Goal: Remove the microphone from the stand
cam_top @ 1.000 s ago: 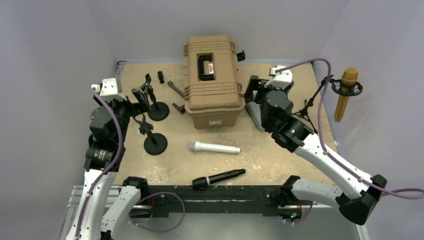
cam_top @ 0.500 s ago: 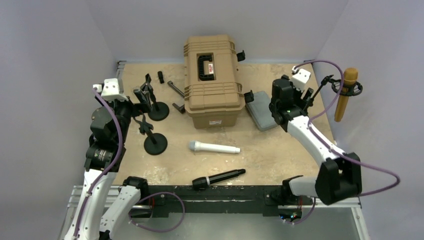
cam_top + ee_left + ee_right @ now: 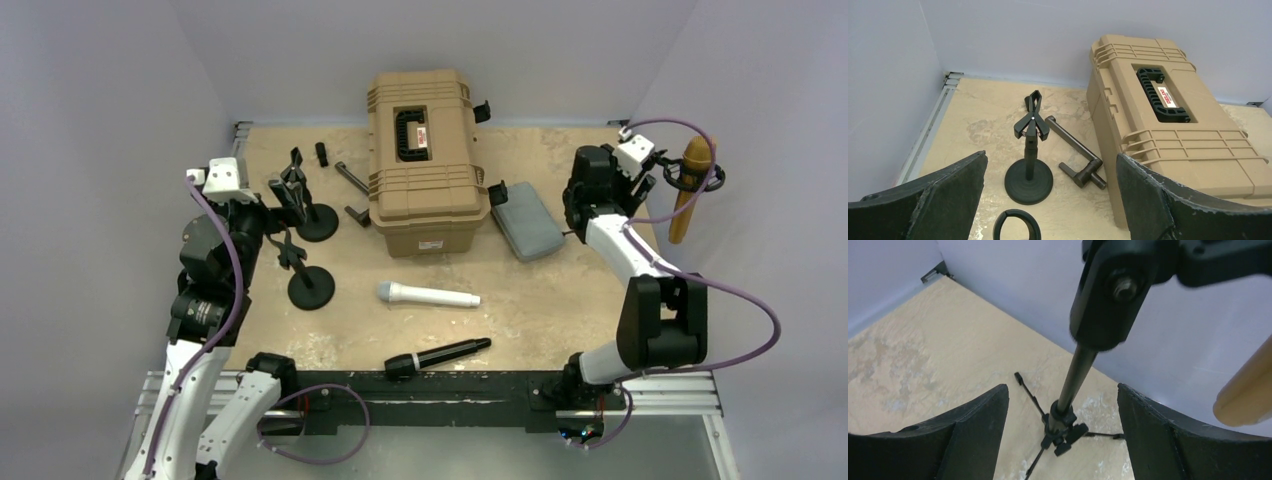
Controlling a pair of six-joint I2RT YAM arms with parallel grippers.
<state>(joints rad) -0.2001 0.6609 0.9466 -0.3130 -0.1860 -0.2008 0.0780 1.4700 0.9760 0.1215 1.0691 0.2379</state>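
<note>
pale walls box in a tan counter (image 3: 560, 300). the gold microphone (image 3: 692, 190) sits in the stand (image 3: 1075, 375) at the counter's 2 o'clock edge, close to the wall and at 3 o'clock of the right gripper (image 3: 642, 178). that gripper's jaws gape around the stand's pole without touching it. the left gripper (image 3: 1051, 156) gapes wide at 9 o'clock.

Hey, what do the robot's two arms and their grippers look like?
The left arm and right arm have white links and black joints, each trailing a purple cable. The left gripper and right gripper each have two broad, dark, rough-edged fingers.
</note>
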